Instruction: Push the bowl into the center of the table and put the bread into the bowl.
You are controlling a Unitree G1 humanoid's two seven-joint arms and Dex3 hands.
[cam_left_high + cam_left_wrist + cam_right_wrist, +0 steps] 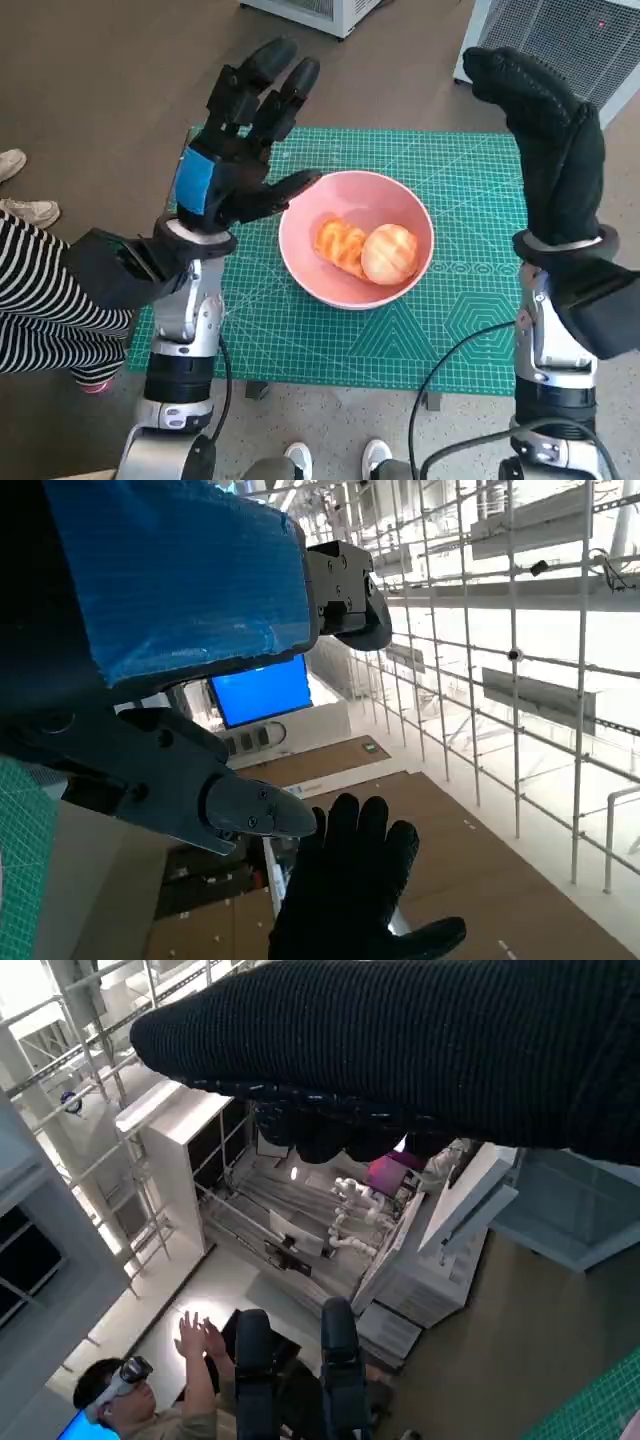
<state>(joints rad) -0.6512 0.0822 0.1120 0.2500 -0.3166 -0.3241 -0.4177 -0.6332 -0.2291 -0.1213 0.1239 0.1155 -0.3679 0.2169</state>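
Observation:
A pink bowl (300, 252) sits near the middle of the green cutting mat (460, 180). Inside it lie two pieces of bread: a ridged orange one (338, 244) and a round bun (389, 253). My left hand (240, 140) is raised just left of the bowl, fingers spread and empty, thumb reaching toward the rim. My right hand (555, 150) is lifted at the mat's right edge, fingers straight and holding nothing. In the left wrist view my left hand (180, 600) fills the upper left and the gloved right hand (350, 890) shows beyond it. The right wrist view shows the glove (420, 1050) across the top.
A person in striped clothing (40, 300) sits at the left, with shoes (25, 195) on the floor. White machines (560, 40) stand behind the table. A person wearing a headset (150, 1390) with raised hands appears in the right wrist view.

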